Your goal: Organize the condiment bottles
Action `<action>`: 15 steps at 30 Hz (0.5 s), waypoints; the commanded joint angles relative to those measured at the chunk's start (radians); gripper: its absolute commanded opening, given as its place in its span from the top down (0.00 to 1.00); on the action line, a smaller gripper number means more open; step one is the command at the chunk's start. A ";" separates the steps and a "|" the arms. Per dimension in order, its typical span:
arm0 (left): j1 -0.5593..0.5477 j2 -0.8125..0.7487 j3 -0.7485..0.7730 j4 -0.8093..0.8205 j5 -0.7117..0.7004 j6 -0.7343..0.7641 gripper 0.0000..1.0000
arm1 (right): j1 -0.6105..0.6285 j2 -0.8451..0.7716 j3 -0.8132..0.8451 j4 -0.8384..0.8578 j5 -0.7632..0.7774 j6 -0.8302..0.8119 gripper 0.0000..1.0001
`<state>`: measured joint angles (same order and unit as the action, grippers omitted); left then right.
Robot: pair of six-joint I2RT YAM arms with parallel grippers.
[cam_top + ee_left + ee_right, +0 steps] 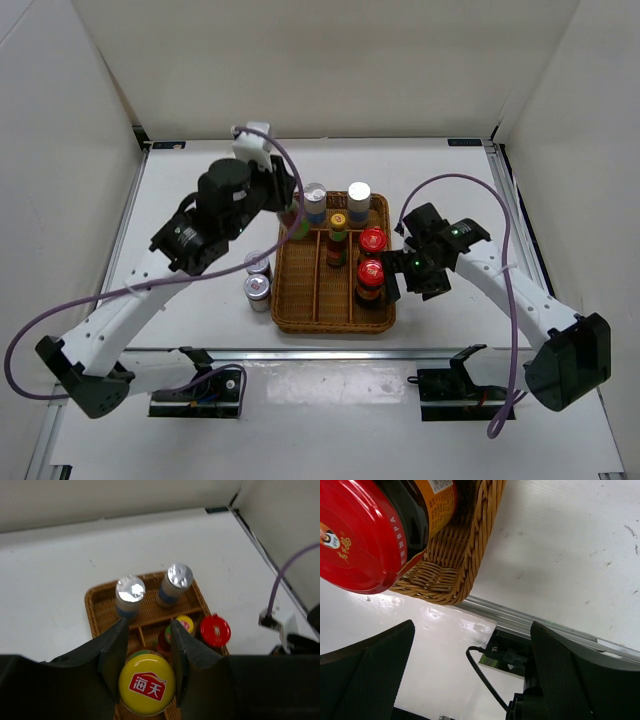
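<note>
- At the back-left corner of the wicker tray, my left end effector is clamped on a yellow-capped bottle, with a finger on each side.
- Two silver-capped shakers stand in the tray's far section.
- A second yellow-capped bottle stands in a middle compartment, and two red-capped jars stand in the right one.
- Two silver-lidded jars sit on the tabletop, just left of the tray.
- My right end effector is spread wide beside the tray's near right corner.
</note>
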<state>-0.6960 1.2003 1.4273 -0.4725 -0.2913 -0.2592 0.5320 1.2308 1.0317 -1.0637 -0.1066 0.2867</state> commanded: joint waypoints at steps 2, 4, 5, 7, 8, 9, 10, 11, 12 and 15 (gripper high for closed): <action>-0.054 -0.068 -0.088 -0.005 -0.049 -0.040 0.89 | -0.003 0.019 0.005 -0.001 0.007 0.006 0.00; -0.082 -0.079 -0.106 -0.005 -0.036 -0.063 0.89 | -0.003 0.019 0.005 -0.001 0.007 0.006 0.00; -0.091 -0.079 -0.120 -0.005 -0.020 -0.081 0.89 | -0.003 0.030 0.005 -0.001 -0.004 0.006 0.00; -0.134 -0.058 -0.129 -0.005 -0.020 -0.093 0.89 | -0.003 0.039 0.005 -0.001 -0.004 0.006 0.00; -0.148 -0.047 -0.130 0.006 -0.029 -0.104 0.89 | -0.003 0.048 0.005 -0.001 -0.013 -0.003 0.00; -0.164 -0.035 -0.130 0.020 -0.029 -0.104 0.89 | -0.003 0.061 0.005 -0.001 -0.013 -0.003 0.00; -0.193 -0.010 -0.130 0.020 -0.057 -0.113 0.89 | -0.003 0.061 0.005 -0.001 -0.013 -0.003 0.00; -0.207 0.001 -0.130 0.038 -0.069 -0.114 0.89 | -0.003 0.071 0.005 -0.001 -0.013 -0.003 0.00; -0.221 0.013 -0.130 0.049 -0.081 -0.114 0.89 | -0.003 0.072 0.005 -0.001 -0.022 -0.003 0.00; -0.263 0.057 -0.130 0.083 -0.121 -0.114 0.89 | -0.003 0.081 0.005 -0.001 -0.022 -0.003 0.00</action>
<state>-0.9295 1.2652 1.2713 -0.5148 -0.3496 -0.3489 0.5320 1.3106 1.0317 -1.0637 -0.1123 0.2863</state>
